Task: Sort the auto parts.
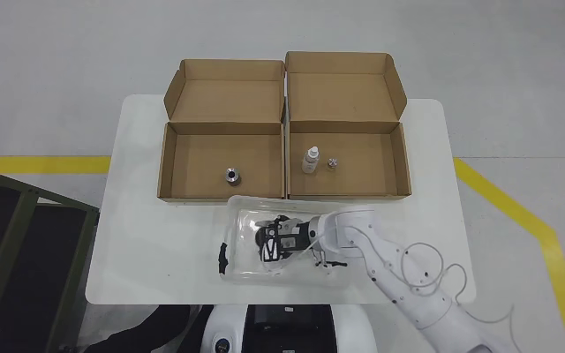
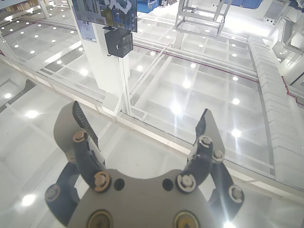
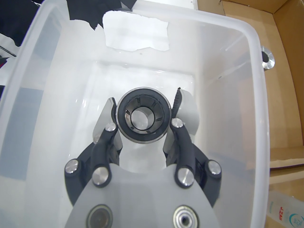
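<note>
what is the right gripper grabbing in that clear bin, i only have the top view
Observer: A black ring-shaped bearing, inside the clear bin. The right gripper is closed on it from both sides.
Operator: and the left arm
Observer: The left gripper is open, holding nothing, pointed up at the ceiling.
Operator: black bit on the bin edge
Observer: Torn black tape stuck over the rim.

Black bearing (image 3: 144, 118) inside clear bin (image 3: 190, 11)

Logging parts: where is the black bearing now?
In the right wrist view, the black bearing sits inside the clear bin between the right gripper's fingers.
</note>
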Tool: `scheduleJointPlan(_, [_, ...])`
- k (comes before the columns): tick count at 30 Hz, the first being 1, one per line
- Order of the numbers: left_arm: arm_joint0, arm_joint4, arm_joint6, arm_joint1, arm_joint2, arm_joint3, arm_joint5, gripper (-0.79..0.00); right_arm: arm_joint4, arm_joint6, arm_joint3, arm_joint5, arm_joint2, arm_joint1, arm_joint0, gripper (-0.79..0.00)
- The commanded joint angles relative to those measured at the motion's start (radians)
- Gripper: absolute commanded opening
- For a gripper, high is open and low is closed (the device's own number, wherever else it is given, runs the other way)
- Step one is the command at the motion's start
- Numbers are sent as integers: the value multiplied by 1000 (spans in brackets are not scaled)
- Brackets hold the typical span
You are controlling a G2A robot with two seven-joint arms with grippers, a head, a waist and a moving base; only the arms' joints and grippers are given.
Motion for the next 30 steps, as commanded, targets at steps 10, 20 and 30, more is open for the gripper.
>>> scheduleJointPlan(10, [0, 0, 0, 0, 0, 0, 0, 0, 46, -13, 19, -30, -4, 2, 19, -785])
scheduleJointPlan(20, [0, 0, 0, 0, 0, 0, 0, 0, 99, -13, -41, -63, 29, 15, 12, -785])
scheduleJointPlan(30, [0, 0, 0, 0, 0, 0, 0, 0, 194, 6, -165, -70, 78, 48, -23, -785])
